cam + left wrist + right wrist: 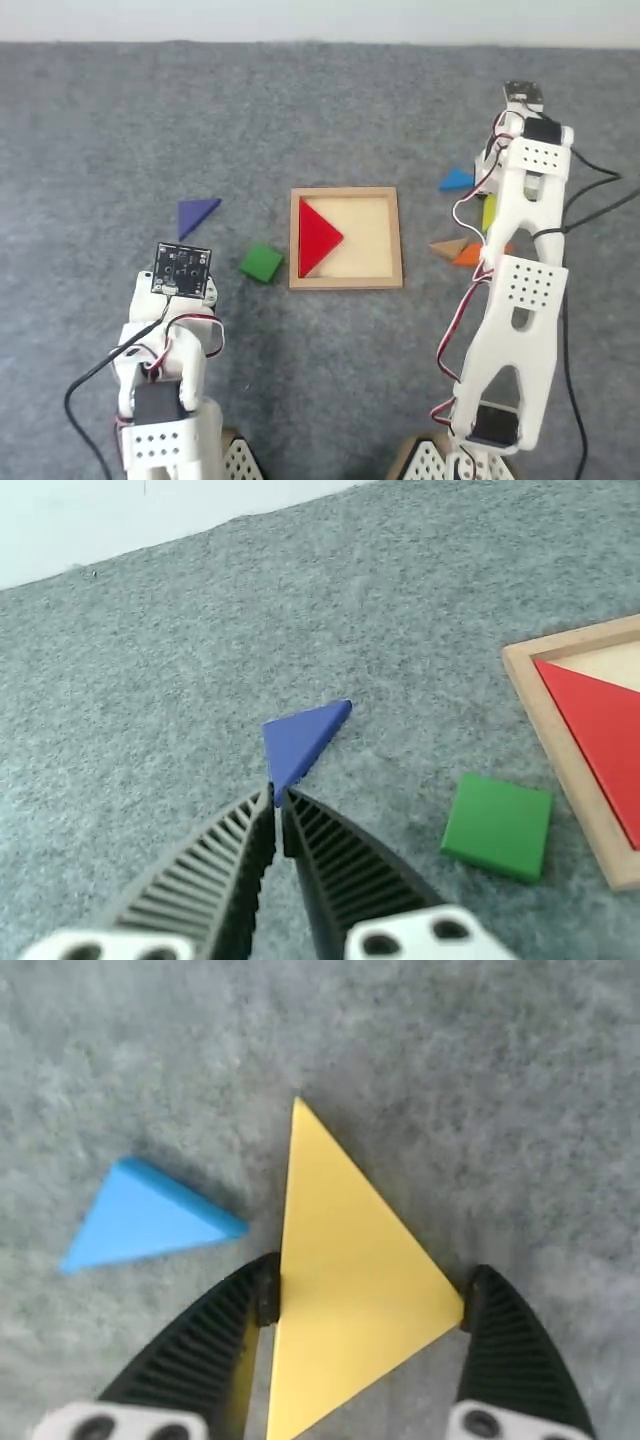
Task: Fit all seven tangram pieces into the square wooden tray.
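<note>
The square wooden tray lies mid-table with a red triangle in its left half. My left gripper is shut and empty, its tips just short of a dark blue triangle. A green square lies between that triangle and the tray. My right gripper is part open around a large yellow triangle, with a finger at each side. A light blue triangle lies close beside it. The yellow triangle is partly hidden under the right arm.
An orange piece and a tan triangle lie right of the tray, by the right arm. The left arm stands at the front left. Grey carpet covers the table, and a pale wall edge runs along the back.
</note>
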### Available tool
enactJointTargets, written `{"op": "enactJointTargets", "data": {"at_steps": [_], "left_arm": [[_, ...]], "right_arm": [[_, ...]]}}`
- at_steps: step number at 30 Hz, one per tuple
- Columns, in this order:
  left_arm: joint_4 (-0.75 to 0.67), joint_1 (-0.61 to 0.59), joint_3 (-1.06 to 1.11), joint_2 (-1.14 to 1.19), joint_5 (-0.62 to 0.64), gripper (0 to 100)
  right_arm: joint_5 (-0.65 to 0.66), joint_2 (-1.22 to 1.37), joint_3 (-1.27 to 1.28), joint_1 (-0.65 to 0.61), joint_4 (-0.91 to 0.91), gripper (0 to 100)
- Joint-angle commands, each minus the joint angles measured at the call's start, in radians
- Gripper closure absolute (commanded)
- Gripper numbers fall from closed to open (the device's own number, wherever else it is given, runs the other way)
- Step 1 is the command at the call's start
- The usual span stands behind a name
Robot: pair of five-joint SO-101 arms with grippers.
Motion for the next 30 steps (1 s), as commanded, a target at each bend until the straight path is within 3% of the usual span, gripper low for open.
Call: {"op": "enactJointTargets", "data": {"at_steps": [1, 7, 19, 25, 30], "left_arm": [[0.006, 0.003, -0.015, -0.025, -0.009, 99], [0.006, 0.003, -0.015, -0.025, -0.009, 99], [0.006, 0.002, -0.015, -0.025, -0.009, 99], [0.006, 0.002, -0.015, -0.025, -0.009, 99], [0.006, 0.002, -0.015, -0.025, -0.009, 99]], "right_arm": [[-0.089, -0.015, -0.12, 0.025, 0.12, 77.8], [-0.132, -0.007, -0.252, 0.016, 0.226, 77.8], [-0.129, 0.001, -0.253, 0.045, 0.229, 77.1], [-0.132, 0.105, -0.262, 0.041, 0.226, 61.5], [-0.132, 0.128, -0.262, 0.045, 0.208, 62.3]]}}
